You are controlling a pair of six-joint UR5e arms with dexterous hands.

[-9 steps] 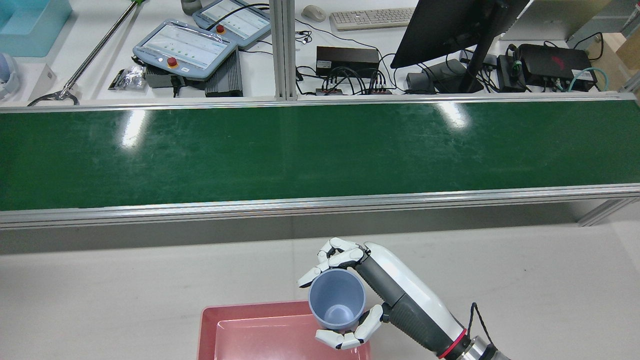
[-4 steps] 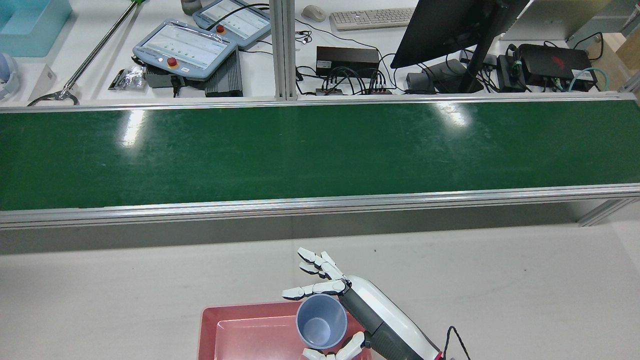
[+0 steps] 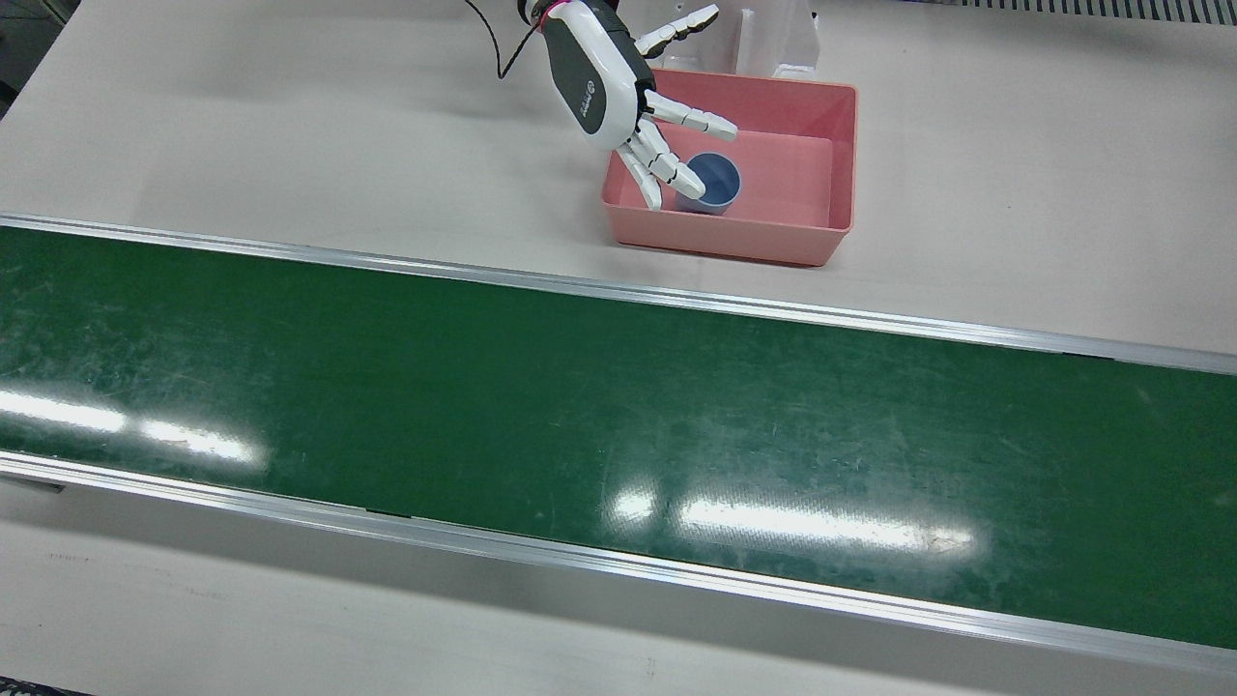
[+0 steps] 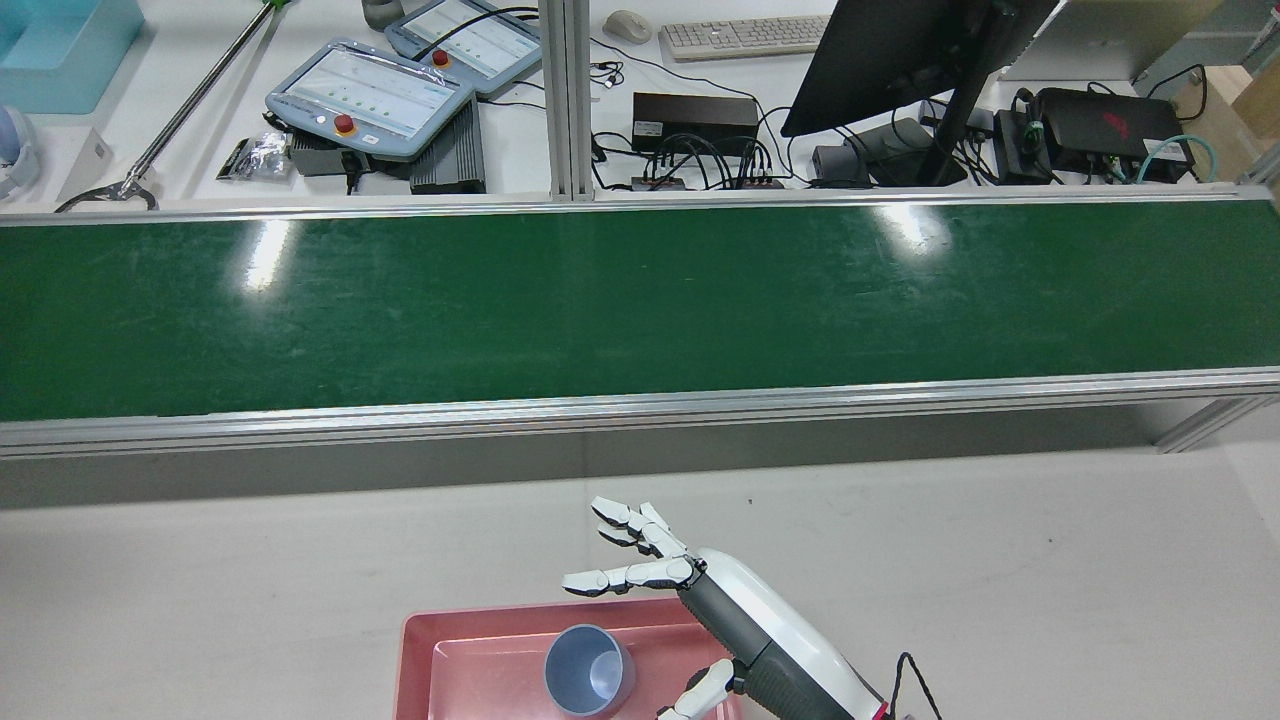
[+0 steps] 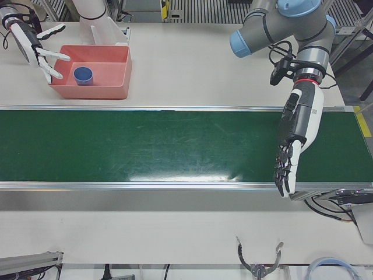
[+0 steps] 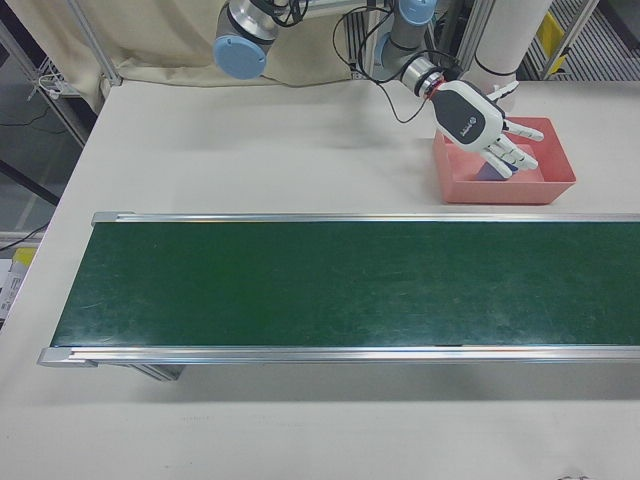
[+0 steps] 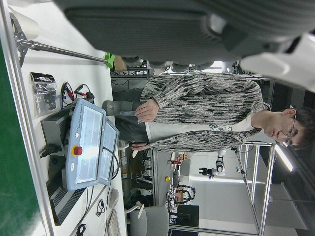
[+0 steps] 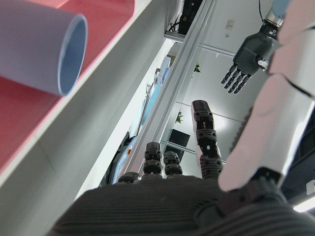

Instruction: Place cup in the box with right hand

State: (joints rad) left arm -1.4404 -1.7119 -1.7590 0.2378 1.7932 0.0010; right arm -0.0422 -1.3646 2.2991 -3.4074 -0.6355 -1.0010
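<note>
cup [image 3: 713, 182] upright in pink box [image 3: 843, 155], right robot hand [image 3: 618, 87] spread empty, logo unreadable

The small blue plastic cup [image 3: 713, 182] looks smooth and matt, the pink plastic box [image 3: 831, 227] too. The green conveyor belt [image 3: 599, 406] is glossy but scuffed, with brushed metal rails [image 3: 676, 298].
</note>
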